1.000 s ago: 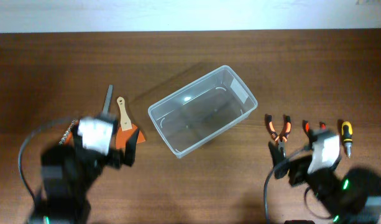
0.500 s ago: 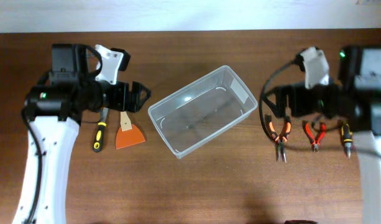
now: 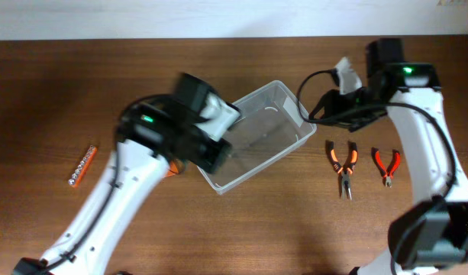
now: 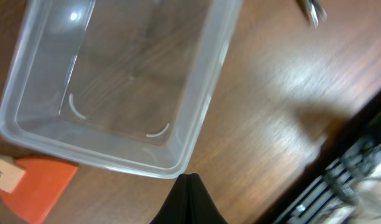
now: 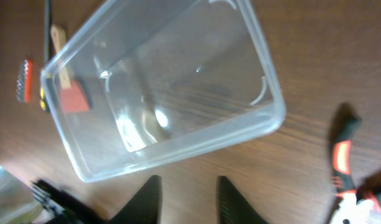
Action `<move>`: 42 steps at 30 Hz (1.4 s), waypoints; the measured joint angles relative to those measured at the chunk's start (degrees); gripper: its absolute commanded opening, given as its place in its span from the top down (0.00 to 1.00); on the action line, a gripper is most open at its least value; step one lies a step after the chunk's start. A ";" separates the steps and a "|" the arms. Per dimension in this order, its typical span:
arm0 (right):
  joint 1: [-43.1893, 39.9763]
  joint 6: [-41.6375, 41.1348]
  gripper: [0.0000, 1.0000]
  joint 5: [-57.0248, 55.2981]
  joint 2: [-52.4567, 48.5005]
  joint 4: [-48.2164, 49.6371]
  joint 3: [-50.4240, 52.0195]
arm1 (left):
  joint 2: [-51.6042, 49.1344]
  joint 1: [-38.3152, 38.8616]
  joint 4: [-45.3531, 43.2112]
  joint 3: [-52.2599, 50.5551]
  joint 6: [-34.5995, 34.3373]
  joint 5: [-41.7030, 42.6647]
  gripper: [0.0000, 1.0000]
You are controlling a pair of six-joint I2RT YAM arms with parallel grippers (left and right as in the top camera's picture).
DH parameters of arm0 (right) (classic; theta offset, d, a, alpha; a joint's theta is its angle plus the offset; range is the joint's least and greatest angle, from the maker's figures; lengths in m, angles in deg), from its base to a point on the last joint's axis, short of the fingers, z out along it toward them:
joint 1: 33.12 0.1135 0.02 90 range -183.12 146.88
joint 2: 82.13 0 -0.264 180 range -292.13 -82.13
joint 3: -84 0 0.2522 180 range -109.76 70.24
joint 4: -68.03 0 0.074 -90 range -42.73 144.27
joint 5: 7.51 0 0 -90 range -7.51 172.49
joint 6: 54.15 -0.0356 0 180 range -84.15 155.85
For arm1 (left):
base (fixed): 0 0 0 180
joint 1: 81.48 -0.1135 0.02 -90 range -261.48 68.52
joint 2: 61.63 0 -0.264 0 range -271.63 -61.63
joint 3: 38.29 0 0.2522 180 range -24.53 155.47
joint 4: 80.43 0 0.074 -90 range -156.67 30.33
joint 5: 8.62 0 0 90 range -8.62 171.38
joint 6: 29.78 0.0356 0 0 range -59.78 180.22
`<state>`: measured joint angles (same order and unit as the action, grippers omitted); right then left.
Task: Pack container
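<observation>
The container (image 3: 268, 130), a clear rectangular tub, lies at an angle mid-table with nothing in it. My left gripper (image 3: 218, 153) hovers at its near-left corner. In the left wrist view the left gripper (image 4: 190, 182) is shut with nothing between the fingers, just short of the container's (image 4: 128, 81) corner rim. My right gripper (image 3: 314, 113) is at the tub's right end. The right wrist view shows the right gripper (image 5: 187, 190) open and holding nothing, its tips over bare wood just outside the container's (image 5: 171, 81) long rim.
Orange-handled pliers (image 3: 342, 163) and smaller red-handled pliers (image 3: 386, 164) lie right of the tub. An orange scraper (image 4: 35, 186) lies by the tub's left corner, mostly under my left arm from above. A small orange and silver piece (image 3: 82, 166) lies far left.
Both arms have swung in to the container, the left to its near-left corner and the right to its right end. The left jaws have shut and the right jaws have narrowed.
</observation>
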<state>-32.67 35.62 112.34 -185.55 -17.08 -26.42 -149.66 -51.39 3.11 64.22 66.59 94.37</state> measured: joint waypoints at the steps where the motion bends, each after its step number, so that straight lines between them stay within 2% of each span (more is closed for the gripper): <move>1: 0.57 -0.24 0.87 -0.04 -0.92 0.35 0.00 | 0.00 2.43 -0.28 -0.20 0.02 -1.75 0.98; 5: 3.28 -2.08 0.96 -1.46 -4.15 1.97 0.00 | 0.00 9.09 -3.26 -3.54 0.04 -5.66 0.98; 10: 6.16 -3.61 0.96 -5.38 -6.56 3.30 0.00 | 0.00 12.52 -8.61 -11.15 0.02 -7.76 0.98; 16: 6.99 -4.48 0.95 -10.29 -7.45 3.39 0.00 | 0.00 12.55 -16.68 -20.13 0.02 -8.79 0.98; 22: 6.99 -4.57 0.95 -12.33 -7.58 3.98 0.02 | -0.02 12.55 -19.76 -24.09 0.02 -8.74 0.98; 31: 7.15 -4.63 0.95 -12.90 -10.95 4.13 0.02 | -4.44 12.55 -23.71 -26.27 0.02 -9.27 0.98; 42: 7.32 -4.55 0.96 -12.94 -12.70 2.51 0.02 | -8.11 10.32 -26.99 -26.45 -0.92 -18.49 0.98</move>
<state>-25.35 31.08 99.40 -198.24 -14.57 -26.40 -157.77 -41.07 -23.88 37.77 65.67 75.88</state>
